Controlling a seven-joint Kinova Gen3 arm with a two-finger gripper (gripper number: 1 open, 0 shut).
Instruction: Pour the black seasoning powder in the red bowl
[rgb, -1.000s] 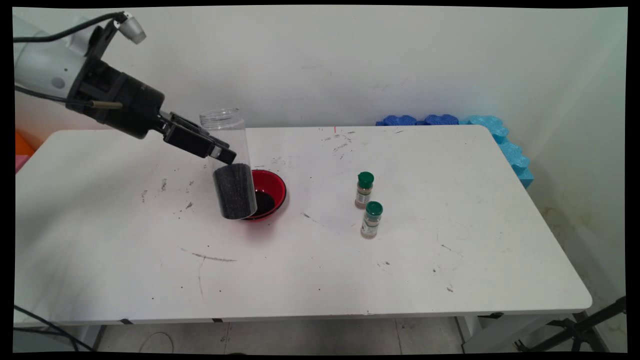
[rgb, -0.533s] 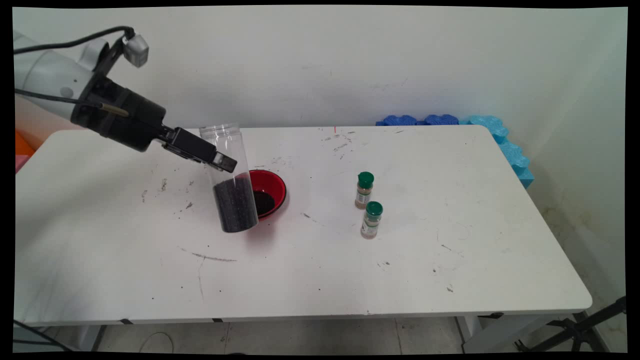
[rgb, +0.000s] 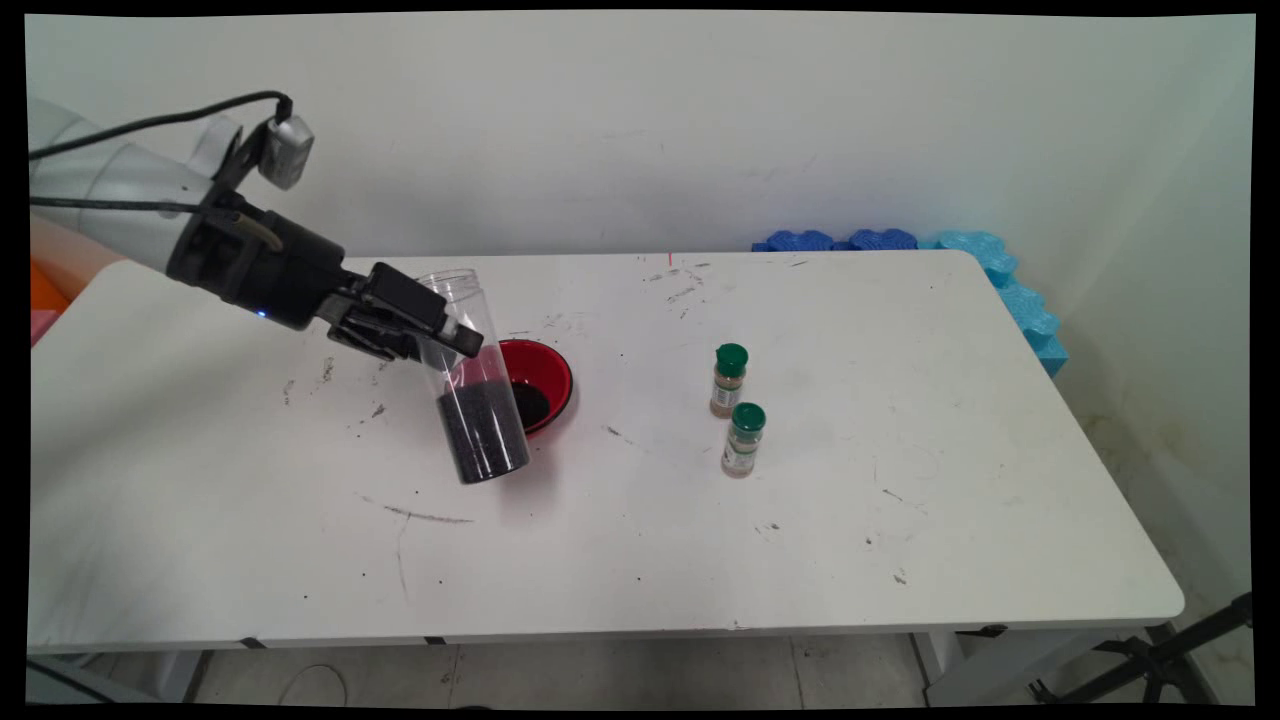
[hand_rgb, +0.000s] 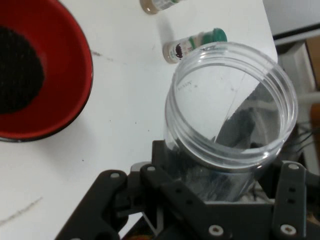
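I have the pincer clamped on a clear jar part-filled with dark grains; over the last second it has sunk, its base now just off the desk or touching, I cannot tell which. It leans beside the red bowl; two spice bottles stand well apart.
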